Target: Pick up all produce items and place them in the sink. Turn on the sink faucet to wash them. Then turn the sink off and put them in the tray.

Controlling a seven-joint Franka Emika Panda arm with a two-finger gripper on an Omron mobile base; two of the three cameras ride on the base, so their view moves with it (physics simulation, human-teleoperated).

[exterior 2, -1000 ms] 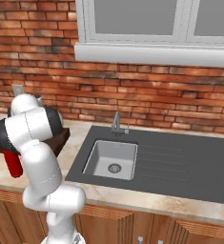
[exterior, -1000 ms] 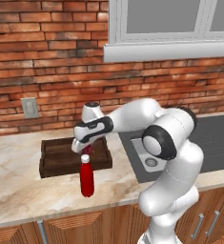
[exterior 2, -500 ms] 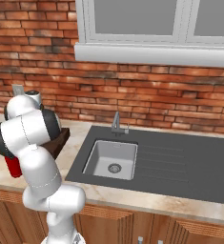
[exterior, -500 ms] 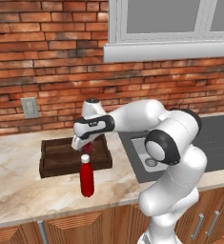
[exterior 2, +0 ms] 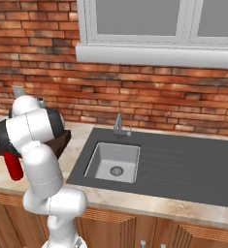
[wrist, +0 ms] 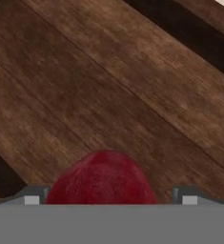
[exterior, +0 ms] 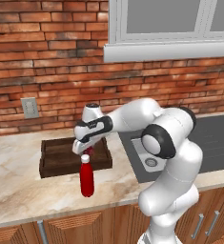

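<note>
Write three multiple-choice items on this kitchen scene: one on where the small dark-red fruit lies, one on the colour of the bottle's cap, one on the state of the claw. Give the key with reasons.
1. Where does the dark-red fruit lie?
A. In the sink basin
B. On the wooden floor of the tray
C. On the window sill

2. What colour is the cap of the red bottle?
A. White
B. Green
C. Black

3. How does the claw stand?
A. Shut on the bottle
B. Shut on the faucet lever
C. Open, with the fruit between its tips

Key:
1 B: the hand view shows the fruit on dark wood planks, and the left base view has the hand over the tray.
2 A: the cap is white in the left base view.
3 C: the two tips stand wide apart on either side of the fruit in the hand view.
</note>
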